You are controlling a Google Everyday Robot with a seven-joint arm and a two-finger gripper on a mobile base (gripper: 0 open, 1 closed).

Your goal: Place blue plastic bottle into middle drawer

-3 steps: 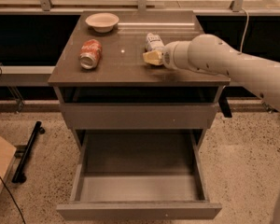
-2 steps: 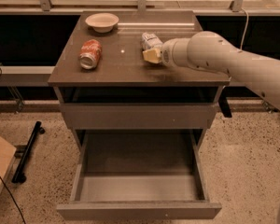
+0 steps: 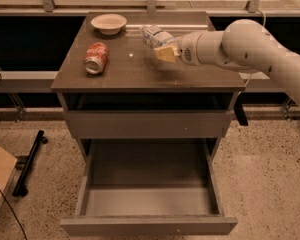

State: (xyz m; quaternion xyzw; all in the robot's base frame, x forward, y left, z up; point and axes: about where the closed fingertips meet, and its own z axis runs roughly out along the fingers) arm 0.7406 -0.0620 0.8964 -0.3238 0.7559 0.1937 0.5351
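Blue plastic bottle [image 3: 156, 35]: far right of desk [image 3: 125, 76], apparently clasped at its near end by pincer [image 3: 166, 52]; lift clear, carry nearward past upper drawer [image 3: 147, 124], lower into open middle drawer [image 3: 150, 199], release low.

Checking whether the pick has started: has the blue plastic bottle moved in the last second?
Yes. Held in the tool, the blue plastic bottle has shifted up-frame and slightly toward the bowl, which stayed put.
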